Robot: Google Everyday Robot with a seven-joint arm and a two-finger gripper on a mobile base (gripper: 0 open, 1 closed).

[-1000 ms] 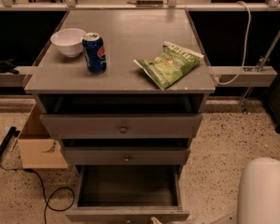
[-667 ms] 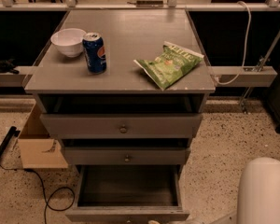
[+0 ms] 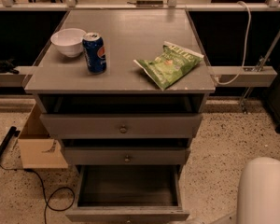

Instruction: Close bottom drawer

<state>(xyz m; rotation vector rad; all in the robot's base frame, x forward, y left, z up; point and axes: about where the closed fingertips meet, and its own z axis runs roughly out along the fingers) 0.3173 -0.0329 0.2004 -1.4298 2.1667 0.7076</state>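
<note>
The bottom drawer (image 3: 128,213) of the grey cabinet stands pulled far out toward me. Its deep dark box is open and nothing shows inside it. Its flat grey front runs along the lower edge of the camera view, and its knob is cut off there. The two upper drawers, top (image 3: 123,126) and middle (image 3: 127,156), each show a small round knob and stick out slightly. My gripper is out of view; only a white rounded part of the robot (image 3: 265,192) shows at the bottom right, to the right of the open drawer.
On the cabinet top (image 3: 130,31) sit a white bowl (image 3: 67,41), a blue soda can (image 3: 94,52) and a green chip bag (image 3: 170,63). A cardboard box (image 3: 37,146) and a black cable (image 3: 46,197) lie on the speckled floor to the left.
</note>
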